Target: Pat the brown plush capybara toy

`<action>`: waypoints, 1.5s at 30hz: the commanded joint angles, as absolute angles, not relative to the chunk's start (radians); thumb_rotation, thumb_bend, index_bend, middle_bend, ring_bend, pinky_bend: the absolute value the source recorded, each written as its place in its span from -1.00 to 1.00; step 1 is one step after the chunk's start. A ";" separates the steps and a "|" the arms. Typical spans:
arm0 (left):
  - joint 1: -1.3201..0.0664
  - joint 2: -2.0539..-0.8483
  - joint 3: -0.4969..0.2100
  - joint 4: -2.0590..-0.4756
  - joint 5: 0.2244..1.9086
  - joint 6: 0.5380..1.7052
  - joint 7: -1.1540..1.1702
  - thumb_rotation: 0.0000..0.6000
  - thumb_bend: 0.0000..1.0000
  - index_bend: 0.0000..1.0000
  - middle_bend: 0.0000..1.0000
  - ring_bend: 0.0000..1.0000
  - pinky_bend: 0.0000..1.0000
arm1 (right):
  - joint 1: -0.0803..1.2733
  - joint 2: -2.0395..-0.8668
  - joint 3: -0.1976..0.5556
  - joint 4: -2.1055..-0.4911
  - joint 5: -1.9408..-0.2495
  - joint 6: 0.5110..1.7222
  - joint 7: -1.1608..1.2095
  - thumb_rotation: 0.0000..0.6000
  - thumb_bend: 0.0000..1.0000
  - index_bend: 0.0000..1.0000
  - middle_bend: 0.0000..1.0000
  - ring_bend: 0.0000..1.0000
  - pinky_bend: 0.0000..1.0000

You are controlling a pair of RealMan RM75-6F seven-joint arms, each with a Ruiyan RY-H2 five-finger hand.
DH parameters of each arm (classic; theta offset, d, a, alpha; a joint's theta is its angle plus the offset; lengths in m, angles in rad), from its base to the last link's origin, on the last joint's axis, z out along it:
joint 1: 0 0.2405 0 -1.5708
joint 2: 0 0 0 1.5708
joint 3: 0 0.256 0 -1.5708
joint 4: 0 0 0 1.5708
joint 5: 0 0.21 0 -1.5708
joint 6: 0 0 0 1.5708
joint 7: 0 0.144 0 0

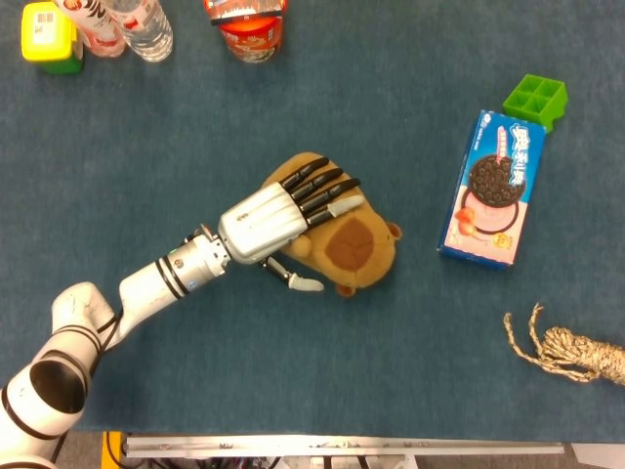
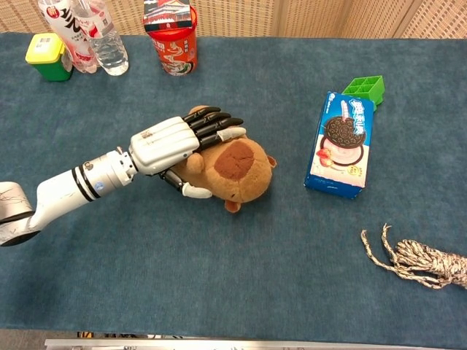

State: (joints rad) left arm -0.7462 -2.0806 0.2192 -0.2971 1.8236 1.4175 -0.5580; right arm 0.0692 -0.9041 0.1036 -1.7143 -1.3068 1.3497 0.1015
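Head view shows the left hand (image 1: 278, 212) laid flat over the brown plush capybara toy (image 1: 337, 239), which lies near the middle of the blue table (image 1: 195, 127); the fingers (image 1: 322, 189) are stretched out side by side and slightly apart across the toy's belly, and the thumb (image 1: 296, 280) sticks out below the palm along the toy's near side, so the hand is spread and grips nothing; the chest view gives the same, the left hand (image 2: 179, 138) covering the toy's left part while a darker brown patch (image 2: 235, 162) on the plush stays uncovered; the right hand appears in neither view. To the right, well apart from the toy, lies a blue and pink cookie box (image 1: 493, 189) picturing a dark sandwich cookie; its lettering is too small to read; just beyond its far corner sits a green grid tray (image 1: 535, 99). At the far left edge stand a yellow-lidded green container (image 1: 50, 37) with a small barcode-like label, a clear water bottle (image 1: 140, 26), and beside them a bottle (image 2: 64, 29) with a white label bearing large dark characters I cannot make out; a red cup (image 2: 172, 35) carries white decorative markings and a printed lid. A coiled bundle of rope (image 1: 571, 352) rests near the right edge.
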 commanded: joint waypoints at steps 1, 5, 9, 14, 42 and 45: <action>-0.744 -2.078 0.219 -0.303 1.823 1.424 -0.557 -0.80 -0.94 -1.00 -1.00 -1.00 -1.00 | 0.071 -0.906 0.103 -1.714 -1.307 1.347 0.102 1.00 -1.00 -0.28 -0.29 -0.54 -0.64; -0.757 -2.085 0.205 -0.312 1.812 1.415 -0.561 -0.79 -0.94 -1.00 -1.00 -1.00 -1.00 | 0.071 -0.907 0.104 -1.711 -1.305 1.347 0.102 1.00 -1.00 -0.28 -0.29 -0.54 -0.64; -0.777 -2.099 0.186 -0.317 1.797 1.393 -0.565 -0.79 -0.94 -1.00 -1.00 -1.00 -1.00 | 0.066 -0.905 0.103 -1.711 -1.301 1.351 0.104 1.00 -1.00 -0.28 -0.29 -0.54 -0.64; -0.796 -2.110 0.173 -0.313 1.784 1.362 -0.562 -0.80 -0.94 -1.00 -1.00 -1.00 -1.00 | 0.058 -0.900 0.103 -1.713 -1.299 1.361 0.107 1.00 -1.00 -0.28 -0.29 -0.54 -0.64; -0.737 -2.005 0.164 -0.434 1.787 1.498 -0.532 -0.81 -0.94 -1.00 -1.00 -1.00 -1.00 | 0.067 -0.906 0.101 -1.713 -1.312 1.350 0.107 1.00 -1.00 -0.28 -0.29 -0.54 -0.64; -0.746 -2.017 0.162 -0.439 1.787 1.479 -0.524 -0.81 -0.94 -1.00 -1.00 -1.00 -1.00 | 0.064 -0.904 0.100 -1.711 -1.310 1.351 0.108 1.00 -1.00 -0.28 -0.29 -0.54 -0.64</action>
